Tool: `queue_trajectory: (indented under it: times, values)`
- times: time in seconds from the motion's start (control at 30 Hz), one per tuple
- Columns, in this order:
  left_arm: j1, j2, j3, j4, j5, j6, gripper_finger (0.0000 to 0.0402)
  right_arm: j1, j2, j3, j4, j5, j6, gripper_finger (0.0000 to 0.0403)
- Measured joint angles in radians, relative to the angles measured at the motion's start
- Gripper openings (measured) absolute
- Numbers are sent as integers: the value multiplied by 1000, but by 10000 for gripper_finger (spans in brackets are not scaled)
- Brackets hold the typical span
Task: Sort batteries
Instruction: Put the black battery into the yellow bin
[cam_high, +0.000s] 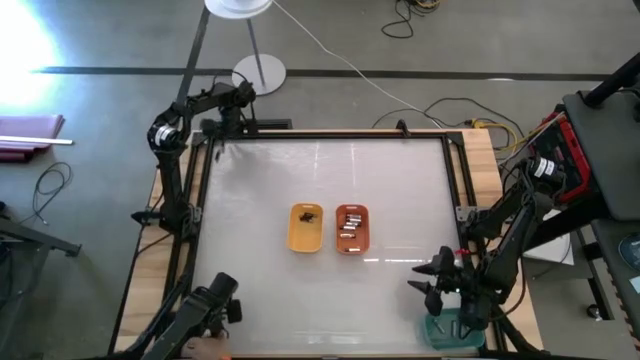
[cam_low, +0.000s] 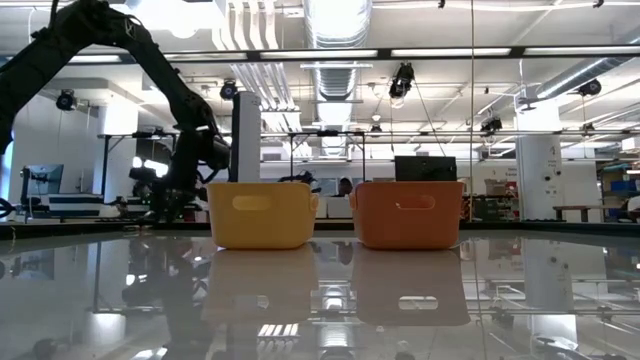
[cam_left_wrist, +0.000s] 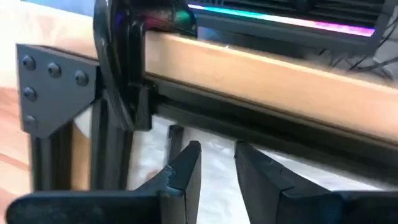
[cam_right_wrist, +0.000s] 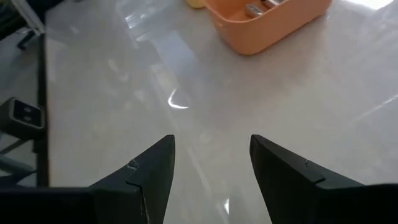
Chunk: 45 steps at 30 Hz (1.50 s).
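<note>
Resting at the far left corner of the table (cam_high: 260, 290), the left gripper (cam_left_wrist: 216, 163) sat low beside the black frame rail (cam_left_wrist: 261, 127); its fingers (cam_left_wrist: 186, 171) stood only a narrow gap apart, with nothing between them. A black corner bracket (cam_left_wrist: 43, 87) of the frame showed just ahead of those jaws.

Well away from both sets of jaws, at mid-table, the yellow tray (cam_high: 305, 228) held a small cluster of dark batteries (cam_high: 309, 213). Just beside it, on its right, the orange tray (cam_high: 351, 228) held several silvery-grey batteries (cam_high: 349, 229) lying in a loose column. In the low view the two trays stood side by side, close but not touching.

The right gripper (cam_right_wrist: 211, 165) hovered over bare table near the near right corner, released, fingers spread wide and empty. Ahead of its jaws and farther off lay the orange tray, with silvery batteries visible inside. A teal tray (cam_high: 447, 328) sat below the right arm at the table's near edge; its contents could not be made out.
</note>
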Motion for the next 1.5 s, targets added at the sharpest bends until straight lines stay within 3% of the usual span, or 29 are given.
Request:
queue_trajectory:
  times: [0.2,0.33,0.4,0.57,0.8,1.07,1.33,1.5]
  values:
    - [-7,15,26,-13,-24,-44,80,0,4,0,71,3,-94,201]
    - [-55,15,37,13,-203,31,80,0,4,0,70,44,-149,201]
    - [-64,13,41,-32,-242,64,80,-2,4,0,69,54,-175,201]
    - [-26,15,34,-95,-99,-19,79,-13,4,0,69,53,-203,201]
    - [-26,11,35,-99,-82,-315,85,-13,4,0,65,49,-222,201]
    - [-31,11,-62,-120,-184,-488,93,22,4,-31,-21,41,-105,201]
    - [-32,12,-84,-13,-243,-419,101,48,-3,-65,-44,42,-6,201]
    - [-24,12,-106,-28,-240,-481,111,48,-7,-65,-42,42,9,201]
